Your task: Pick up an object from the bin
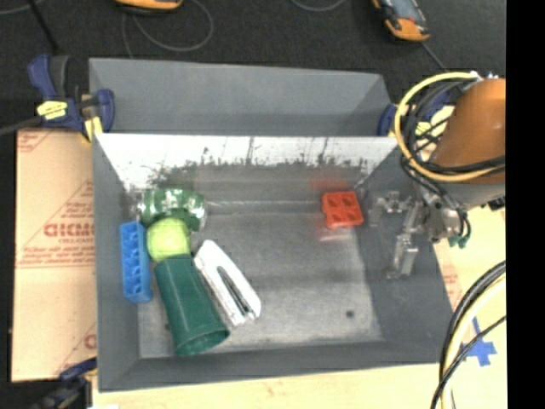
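**Camera view: claw by the right wall, red block nearest, a clean pick not assured**

The thing nearest the claw (400, 258) is a small red block (342, 210) with studs on top. It lies alone on the floor of the bin (255, 100), toward the back right, near the back wall. The claw hangs just to the right of the block, apart from it, over the bin's sloping right wall. It holds nothing that I can see, and I cannot tell whether it is wide or narrow.

As I judge it, the wall is the chief risk. A straight descent from here would likely strike the slope rather than meet the block. If the claw comes in off-centre, the block could also skid across the smooth metal floor.

The rest lies heaped at the left, well apart from the claw:

- a dark green cup (189, 305) on its side, which may roll
- a white object with a dark slot (226, 281) leaning against the cup
- a yellow-green ball (168, 239)
- a blue studded bar (134, 262)
- a green-and-white thing (170, 203)

These lie so close together that taking one would probably drag its neighbours.

I cannot make out what the green-and-white thing or the white object is. The orange cover (477, 126) and the cables hide the wrist.
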`<state>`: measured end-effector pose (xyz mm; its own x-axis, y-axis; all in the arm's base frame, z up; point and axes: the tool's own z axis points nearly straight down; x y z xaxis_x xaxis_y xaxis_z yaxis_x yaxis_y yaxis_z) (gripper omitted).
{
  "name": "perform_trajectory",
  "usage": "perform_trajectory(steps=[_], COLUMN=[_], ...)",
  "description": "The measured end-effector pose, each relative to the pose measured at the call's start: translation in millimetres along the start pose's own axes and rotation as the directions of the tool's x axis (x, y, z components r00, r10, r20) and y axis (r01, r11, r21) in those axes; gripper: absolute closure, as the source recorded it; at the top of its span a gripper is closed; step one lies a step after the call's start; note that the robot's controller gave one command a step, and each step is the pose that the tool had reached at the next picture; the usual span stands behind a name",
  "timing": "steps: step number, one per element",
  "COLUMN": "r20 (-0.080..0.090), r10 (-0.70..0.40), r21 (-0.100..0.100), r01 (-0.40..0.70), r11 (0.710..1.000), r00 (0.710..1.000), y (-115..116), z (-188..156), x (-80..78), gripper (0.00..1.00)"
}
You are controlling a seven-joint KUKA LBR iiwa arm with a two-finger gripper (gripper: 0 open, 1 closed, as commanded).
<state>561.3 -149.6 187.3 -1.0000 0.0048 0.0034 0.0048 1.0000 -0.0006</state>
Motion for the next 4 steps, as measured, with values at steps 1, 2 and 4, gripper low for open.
perform_trajectory(steps=[1, 2, 4], r20=[0.008, 0.018, 0.016], r10=[-0.004, 0.017, 0.064], r21=[0.002, 0.002, 0.0], r01=[0.004, -0.017, -0.064], r11=[1.0, 1.0, 0.998], r00=[1.0, 1.0, 0.998], y=[0.8, 1.5, -0.3], z=[-5.0, 62.7, 47.5], x=[-1.6, -52.3, -96.2], gripper=[0.0, 0.0, 0.0])
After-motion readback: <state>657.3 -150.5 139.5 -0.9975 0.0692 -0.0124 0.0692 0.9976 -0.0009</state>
